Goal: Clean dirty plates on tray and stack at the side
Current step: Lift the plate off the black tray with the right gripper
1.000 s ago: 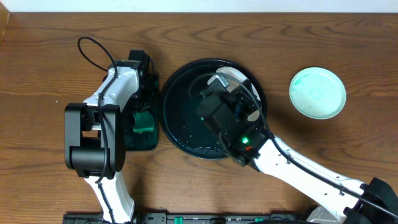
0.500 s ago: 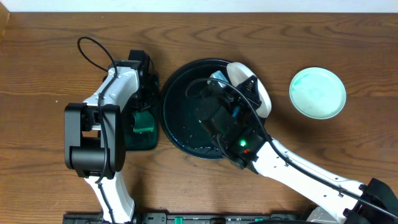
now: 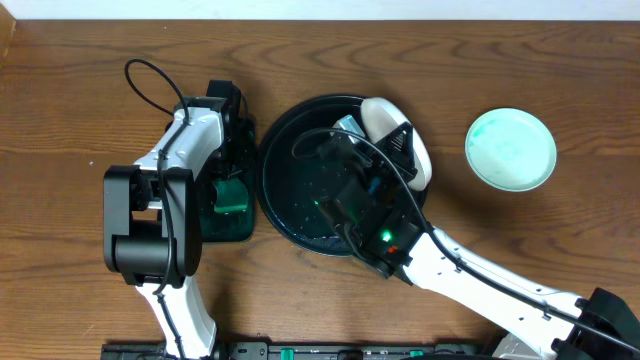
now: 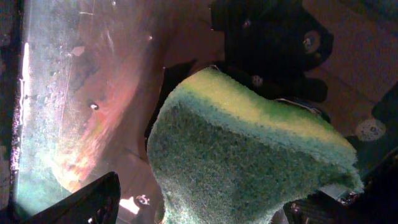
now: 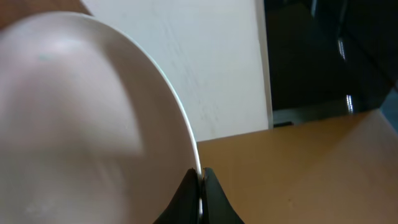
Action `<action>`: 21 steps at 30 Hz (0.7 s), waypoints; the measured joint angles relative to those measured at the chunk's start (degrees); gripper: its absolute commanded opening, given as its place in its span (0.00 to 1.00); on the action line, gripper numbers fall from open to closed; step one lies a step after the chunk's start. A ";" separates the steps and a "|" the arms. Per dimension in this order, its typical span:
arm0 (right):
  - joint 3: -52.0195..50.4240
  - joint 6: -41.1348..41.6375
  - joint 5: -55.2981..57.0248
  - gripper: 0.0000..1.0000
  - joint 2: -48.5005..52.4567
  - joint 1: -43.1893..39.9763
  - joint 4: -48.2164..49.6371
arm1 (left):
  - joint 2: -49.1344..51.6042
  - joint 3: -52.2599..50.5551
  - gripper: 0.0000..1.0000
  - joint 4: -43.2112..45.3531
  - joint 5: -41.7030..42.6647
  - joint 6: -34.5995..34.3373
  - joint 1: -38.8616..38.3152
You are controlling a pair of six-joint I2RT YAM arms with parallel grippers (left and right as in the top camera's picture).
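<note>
The brown wood-grain desk [image 3: 60, 120] carries everything here. Near its middle sits the large round black tray with a raised rim [image 3: 295, 170], wet-looking and speckled inside. The right arm reaches across it from the near right corner.

Just left of the black tray lies a smaller rectangular dark-green tray [image 3: 235, 228], and the left arm hangs over it.

A small round white plate with a pale teal tint [image 3: 510, 150] lies flat on the bare desk to the right of the black tray, well apart from both arms.

A second small round white plate [image 3: 380, 115] is tipped up on edge over the far right part of the black tray's rim. The right fingers [image 5: 200, 185] are clenched on this plate's thin rim, one tip on each face, with the plate's white face spreading up and to the left of them in the wrist view.

A green scouring sponge with a yellow layer [image 4: 249, 155] fills the left wrist view. The left fingers [image 3: 228, 195] stand spread wide on either side of it; whether they touch it I cannot tell.
</note>
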 measured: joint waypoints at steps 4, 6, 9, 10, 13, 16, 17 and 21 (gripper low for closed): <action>0.00 1.46 -0.24 0.01 0.02 0.20 0.11 | 0.02 0.00 0.82 0.02 0.00 0.02 0.00; 0.00 2.99 0.11 0.01 0.00 0.72 0.24 | 0.02 0.00 0.82 0.02 0.00 0.02 0.00; -0.02 4.28 -0.68 0.01 0.11 1.66 -1.03 | 0.02 0.00 0.82 0.02 0.00 0.00 0.00; -0.02 4.92 -0.50 0.01 0.11 1.79 -1.01 | 0.00 0.00 0.82 0.00 0.00 0.00 0.00; 0.09 10.10 -2.60 0.01 0.11 1.86 -5.25 | 0.00 0.00 0.82 0.00 0.00 0.00 0.00; -0.07 19.71 -7.80 0.01 0.11 1.57 -12.85 | 0.02 0.00 0.82 -0.02 0.02 0.02 0.00; -0.09 24.57 -10.27 0.01 0.11 1.31 -15.47 | 0.00 0.00 0.83 0.00 0.02 0.02 0.00; -0.20 47.50 -21.38 0.01 0.13 -0.68 -20.79 | 0.02 0.00 0.82 0.00 0.00 0.02 0.00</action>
